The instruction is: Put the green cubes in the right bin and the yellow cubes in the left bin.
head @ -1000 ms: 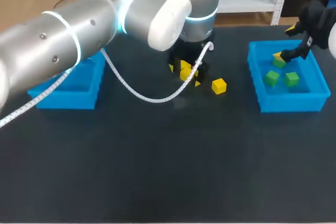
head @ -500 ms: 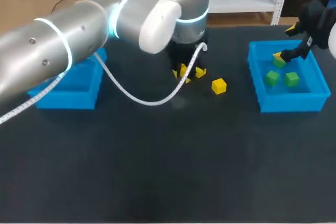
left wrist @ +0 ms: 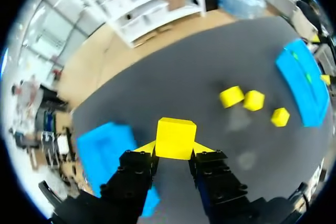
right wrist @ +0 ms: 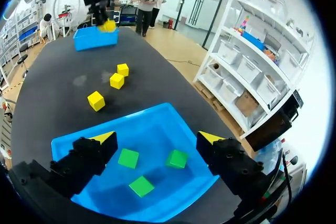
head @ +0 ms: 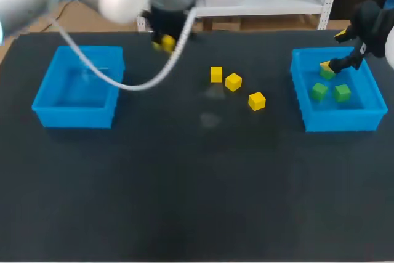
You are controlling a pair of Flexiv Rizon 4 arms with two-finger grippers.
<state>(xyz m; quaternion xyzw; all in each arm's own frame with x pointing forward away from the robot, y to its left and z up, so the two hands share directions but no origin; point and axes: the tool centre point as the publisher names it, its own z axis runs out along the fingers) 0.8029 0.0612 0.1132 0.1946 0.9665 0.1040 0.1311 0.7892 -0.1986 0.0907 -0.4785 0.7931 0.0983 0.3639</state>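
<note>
While my left gripper (left wrist: 176, 149) was clenched on one yellow cube (left wrist: 176, 136), I saw this cube up over the far edge of the bench (head: 184, 183), near the left bin (head: 74, 116). Three other yellow cubes (head: 233, 82) lay near the middle. Three green cubes (right wrist: 128, 158) sat in the right bin (head: 341, 121), under my released right gripper (right wrist: 157, 138).

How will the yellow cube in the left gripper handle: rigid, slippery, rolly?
Probably rigid: the held yellow cube shows crisp edges in the left gripper. Flat faces suggest it won't roll. Likely light, since a low pinch carries it.
</note>
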